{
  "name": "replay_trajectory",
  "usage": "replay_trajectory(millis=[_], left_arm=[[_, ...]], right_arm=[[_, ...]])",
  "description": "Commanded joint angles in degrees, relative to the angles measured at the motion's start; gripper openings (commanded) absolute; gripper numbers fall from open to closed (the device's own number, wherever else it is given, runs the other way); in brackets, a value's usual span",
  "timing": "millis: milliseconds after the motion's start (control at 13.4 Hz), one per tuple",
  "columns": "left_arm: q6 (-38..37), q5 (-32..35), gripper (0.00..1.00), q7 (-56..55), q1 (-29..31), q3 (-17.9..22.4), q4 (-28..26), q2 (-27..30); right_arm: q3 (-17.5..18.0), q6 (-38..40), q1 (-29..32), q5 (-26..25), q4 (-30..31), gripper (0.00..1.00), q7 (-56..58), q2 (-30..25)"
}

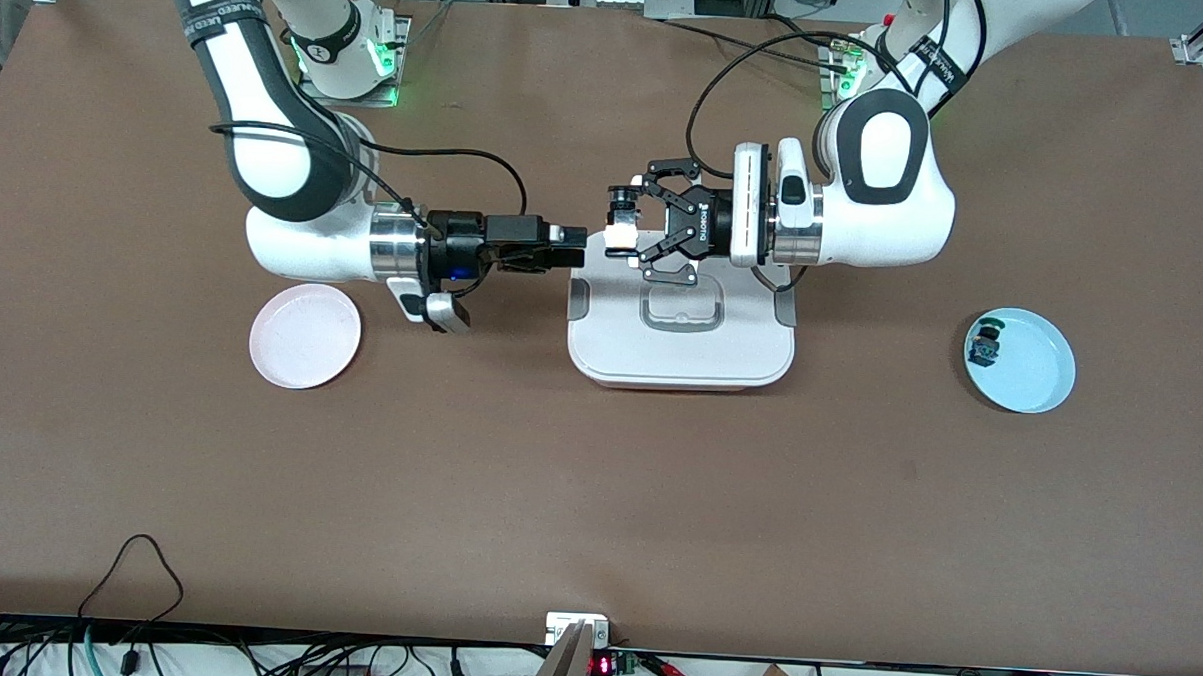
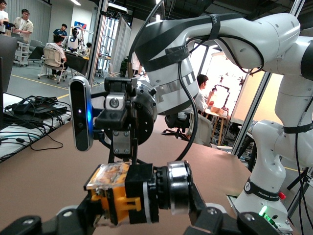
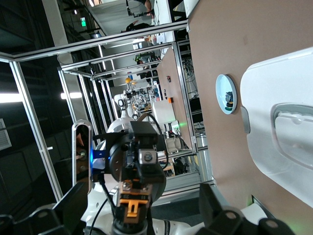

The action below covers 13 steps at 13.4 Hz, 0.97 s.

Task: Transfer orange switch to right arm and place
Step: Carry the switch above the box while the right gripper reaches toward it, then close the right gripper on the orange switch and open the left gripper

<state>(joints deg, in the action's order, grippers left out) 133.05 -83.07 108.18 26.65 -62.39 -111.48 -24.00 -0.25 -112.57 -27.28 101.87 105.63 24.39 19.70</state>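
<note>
Item 1: pink plate (image 1: pixel 304 335), on the tabletop (image 1: pixel 596 498) toward the right arm's end, holding nothing that can be seen. Item 2: right gripper (image 1: pixel 571 247), slim and black, held level over bare tabletop just beside the white lidded container (image 1: pixel 681 356); its 2 fingers stand apart, with nothing between them. Item 3: orange switch (image 1: pixel 621 221), up in the air over the container's edge toward the right arm's end, gripped by item 4; in the left wrist view the orange body and silver collar lie crosswise between the claw fingers. Its long axis appears to run across the line that joins the 2 grippers, so one end, not a flank, would seem to be the free part. Item 4: left gripper (image 1: pixel 629 227), a black open-linkage claw, fingers clamped on the switch, pointing straight at item 2. Governing relation: the switch lies directly ahead of the right gripper's parted fingers, near but apart from them, on the same level line; the right arm is the nearer free arm and, by judgement, needs only a short straight advance before it closes. The handover is judged not yet made. Item 5: blue plate (image 1: pixel 1045 379), toward the left arm's end, carrying 1 black-and-blue switch with green cap (image 1: pixel 984 341), not part of this job.
</note>
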Motion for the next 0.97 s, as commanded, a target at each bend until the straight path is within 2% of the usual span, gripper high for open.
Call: replay_trajectory(millis=[0,225,524,899], left_arm=[[0.46,-2.53,0.00,1.95,1.39,-1.25,-1.63,1.77],[0.46,-2.53,0.00,2.03,1.39,-1.25,-1.81,1.68],[0.37,-2.53,0.00,2.03,1.39,-1.25,-1.81,1.59],[0.11,-2.53,0.00,2.03,1.47,-1.25,-1.81,1.50]], right_arm=[[-0.46,-1.60,-1.81,2.80,1.16,1.00,-0.13,-0.63],[-0.46,-1.95,-2.77,5.79,2.13,1.00,-1.71,-0.72],[-0.37,-6.52,-5.85,10.53,2.13,1.00,-1.80,-0.72],[-0.46,-7.49,-6.38,10.81,1.78,0.96,-3.56,-1.15]])
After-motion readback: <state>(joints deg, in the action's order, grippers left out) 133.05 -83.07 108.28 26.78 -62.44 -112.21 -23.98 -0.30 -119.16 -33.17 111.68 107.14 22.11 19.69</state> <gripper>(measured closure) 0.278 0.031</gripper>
